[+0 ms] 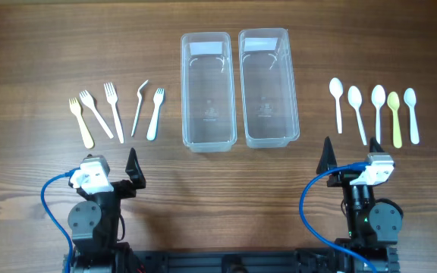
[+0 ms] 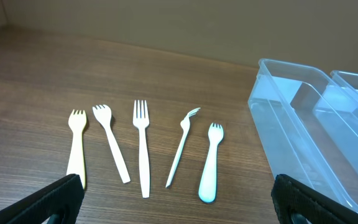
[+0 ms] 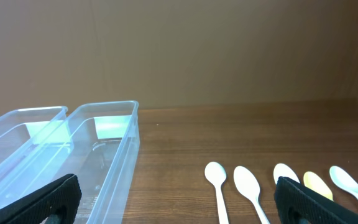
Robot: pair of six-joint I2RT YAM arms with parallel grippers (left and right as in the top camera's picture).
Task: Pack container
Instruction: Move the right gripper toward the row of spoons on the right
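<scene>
overhead shows nothing packed yet: light plastic cutlery beside two bare containers

left wrist view has the left gripper (image 2: 179, 204) spread wide, its fingers (image 2: 58, 198) out at the lower corners of the frame, with nothing between them. right wrist view shows the right gripper (image 3: 179, 204) the same, wide and empty. both are parked at the near edge of the table (image 1: 36, 45), well apart from everything on it.

five forks (image 1: 114, 112) lie in a row to the left of the left container (image 1: 209, 98). five spoons (image 1: 378, 112) lie in a row to the right of the right container (image 1: 268, 95). the two clear containers stand side by side in the middle, touching or very nearly so, and both are empty.

the cutlery looks like thin moulded plastic, so probably very light, fairly stiff along the handle, and smooth enough to slip or pivot in a loose pinch. each piece lies flat on the wood, leaving little for a finger to get under. the best hold seems to be across the narrow handle near its middle, where the piece should balance. the tilted fork (image 1: 139, 108) rests on its edge and may roll when touched. the containers look thin-walled and light, so a knock could slide them. they are long and narrow, so each piece should go in lengthwise.
</scene>
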